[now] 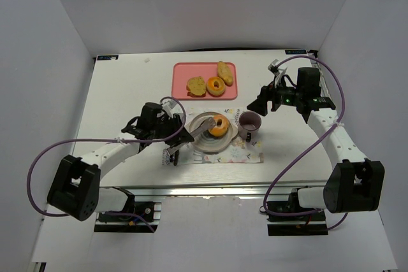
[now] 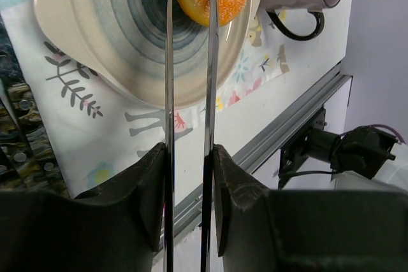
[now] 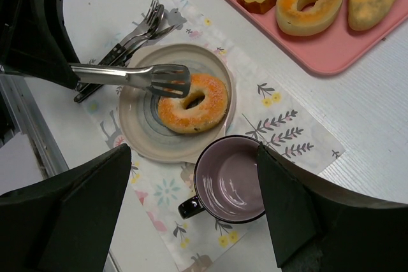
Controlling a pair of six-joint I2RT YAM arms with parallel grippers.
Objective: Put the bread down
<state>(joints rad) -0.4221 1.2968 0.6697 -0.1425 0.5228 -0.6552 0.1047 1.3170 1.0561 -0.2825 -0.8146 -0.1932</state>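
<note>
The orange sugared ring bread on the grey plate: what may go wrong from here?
The metal tongs seem to pinch only the rim of the orange sugared ring bread; pulling back could drag it off the grey round plate. The purple mug stands close beside the plate and could be knocked.

Plate (image 1: 207,150): the left approach is blocked by tongs (image 3: 127,76), gripped by the left gripper (image 2: 189,157), which reach over the rim onto the doughnut (image 1: 218,125). Cutlery (image 3: 131,37) lies just beside the plate on that same side. The mug (image 1: 248,123) stands just beside the plate's right rim, leaving only a narrow gap. The tray (image 1: 188,71) holds three breads beyond the mat (image 1: 245,155), with a bare strip between. The table (image 1: 127,87) is open left of the tray. The right gripper (image 1: 261,103), jaws apart, hangs to the right of the tray, above the mug's far side.
</note>
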